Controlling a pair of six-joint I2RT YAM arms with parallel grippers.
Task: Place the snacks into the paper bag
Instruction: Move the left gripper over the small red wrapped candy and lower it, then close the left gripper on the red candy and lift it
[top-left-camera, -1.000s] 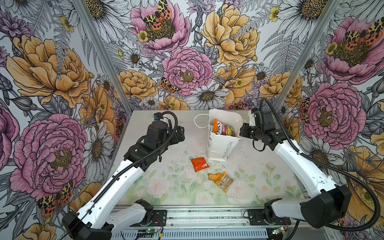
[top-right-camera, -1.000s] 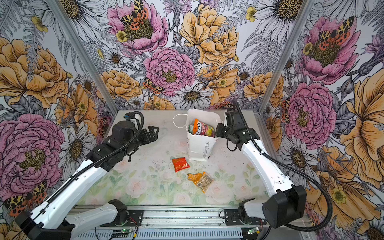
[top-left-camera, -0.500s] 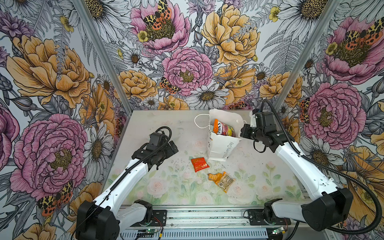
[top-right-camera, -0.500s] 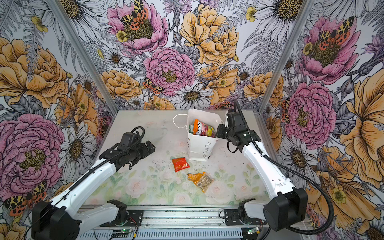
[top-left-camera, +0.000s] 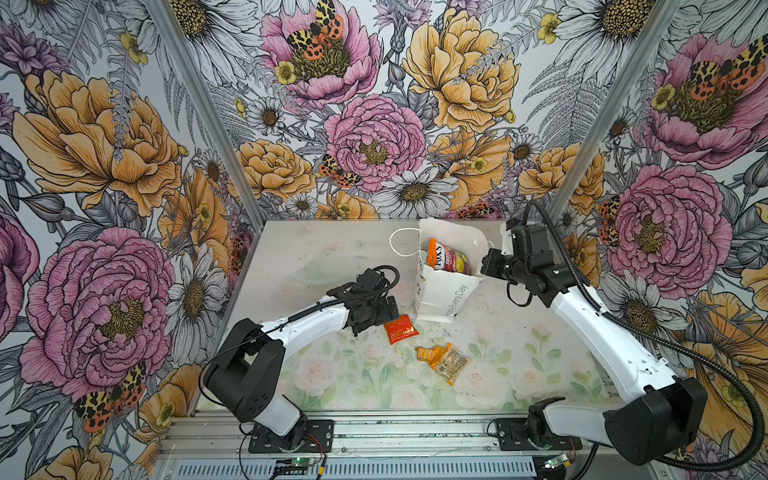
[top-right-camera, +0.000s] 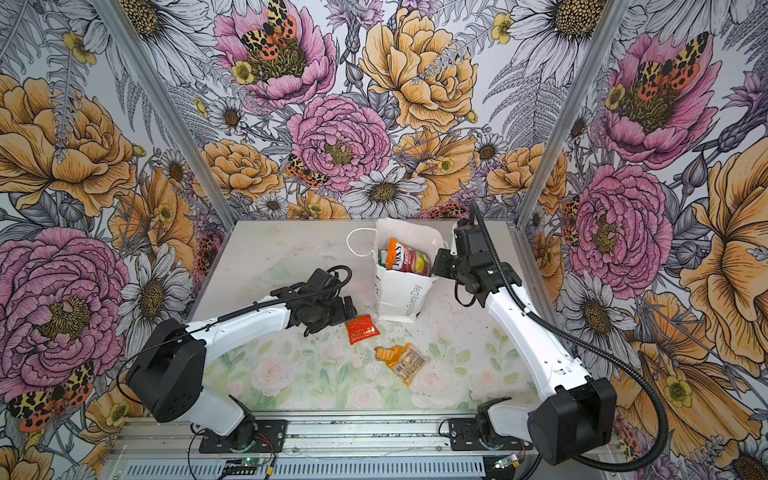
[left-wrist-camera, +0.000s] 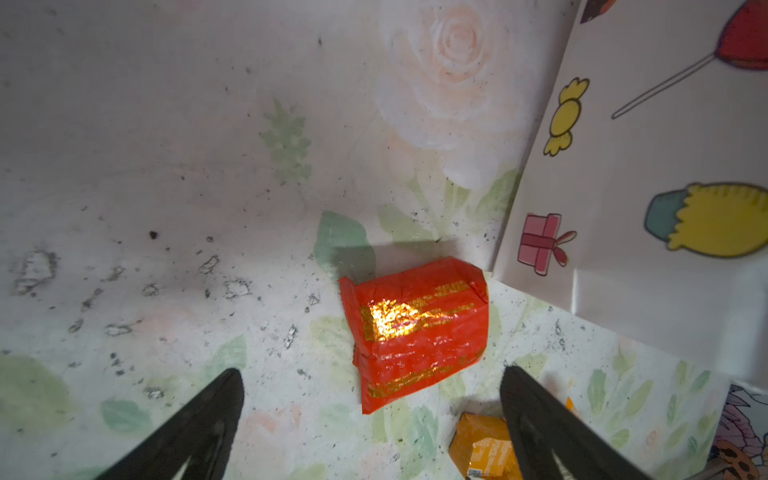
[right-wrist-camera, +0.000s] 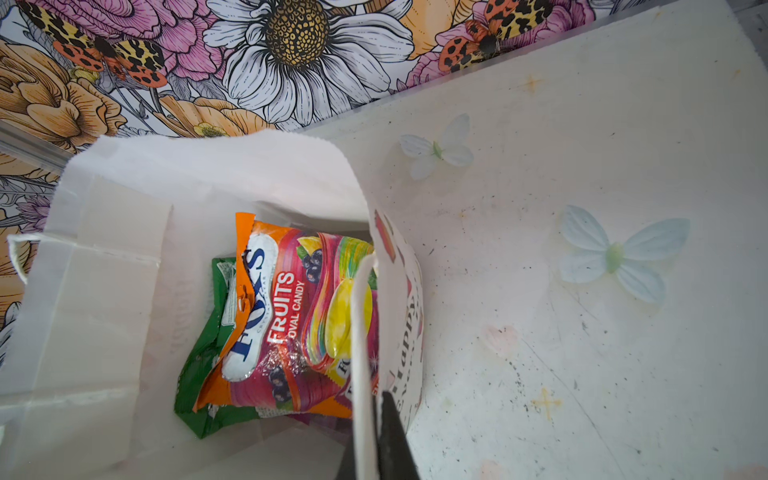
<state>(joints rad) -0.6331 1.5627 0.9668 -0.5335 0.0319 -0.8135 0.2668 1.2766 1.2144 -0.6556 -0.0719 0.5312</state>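
Left claw (left-wrist-camera: 370, 374): fully open, empty, just beside the red packet (top-left-camera: 400, 329) on the tabletop (top-left-camera: 332, 249) near the paper bag (top-left-camera: 442, 293). Right claw (right-wrist-camera: 376, 432): closed on the bag's rim. Candy packet (top-left-camera: 446, 259): inside the bag.

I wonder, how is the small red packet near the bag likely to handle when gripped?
The small red packet looks crinkly and creased, so it will probably crumple rather than stay stiff. Its glossy glare suggests it may slip. It lies flat on the table, so it should not roll.
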